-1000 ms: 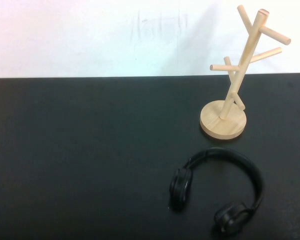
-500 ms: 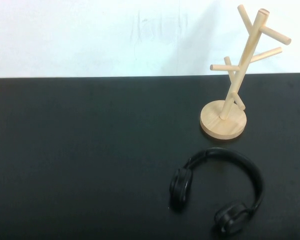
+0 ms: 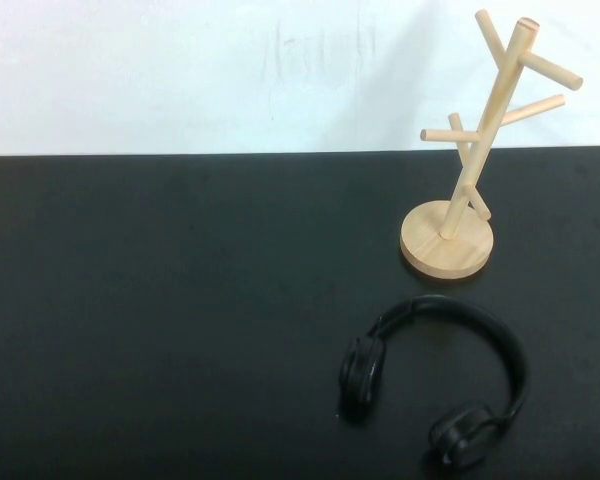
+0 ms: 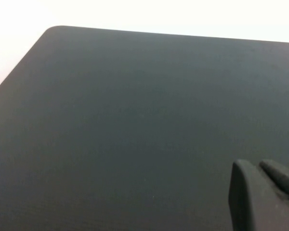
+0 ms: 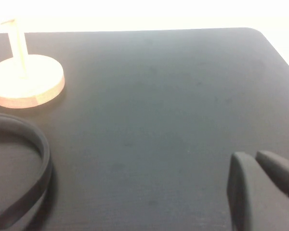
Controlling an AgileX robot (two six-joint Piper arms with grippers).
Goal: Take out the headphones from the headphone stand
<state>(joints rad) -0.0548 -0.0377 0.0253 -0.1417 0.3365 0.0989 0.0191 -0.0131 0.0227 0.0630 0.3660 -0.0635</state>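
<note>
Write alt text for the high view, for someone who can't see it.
Black over-ear headphones lie flat on a black table, off the light wooden headphone stand, which stands empty just behind them right of centre, toward the table's back edge. Neither the left gripper nor the right gripper appears in this view.

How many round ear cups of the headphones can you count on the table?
2. One ear cup lies at the headphones' left end; the other ear cup lies nearer the table's front edge. Left gripper and right gripper show only in wrist views, touching nothing.
</note>
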